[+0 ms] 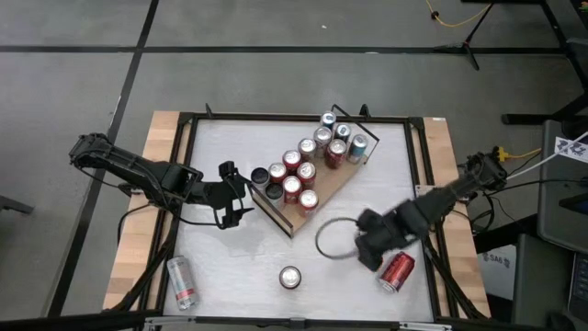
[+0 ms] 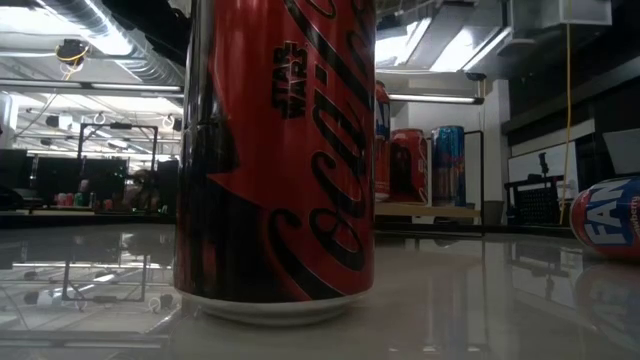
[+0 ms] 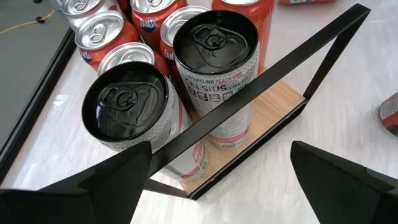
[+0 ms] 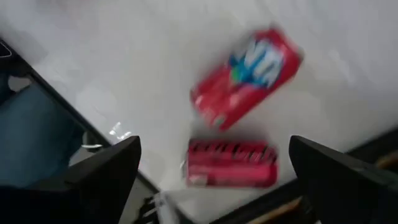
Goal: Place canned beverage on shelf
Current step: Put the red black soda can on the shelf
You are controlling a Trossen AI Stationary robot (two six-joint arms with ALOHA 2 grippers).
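Note:
The light-wood shelf (image 1: 317, 198) lies slantwise mid-table, with black wire rails (image 3: 261, 74) at its ends and several upright cans (image 1: 303, 170) on it. My left gripper (image 1: 234, 195) (image 3: 217, 186) stands open at the shelf's near-left end, just above the rail and two black-topped cans (image 3: 214, 37), touching nothing. My right gripper (image 1: 367, 248) (image 4: 214, 177) hangs open, pointing down, over a red Fanta can (image 4: 245, 78) (image 1: 397, 271) lying on its side near the right front corner. A second red can (image 4: 231, 163) shows blurred beside it.
A red and black cola can (image 1: 290, 278) (image 2: 275, 160) stands upright near the front edge. A silver can (image 1: 182, 282) lies on its side at the front left. A dark cable loop (image 1: 333, 237) lies beside the right gripper. The black table frame (image 1: 184, 165) rims the white top.

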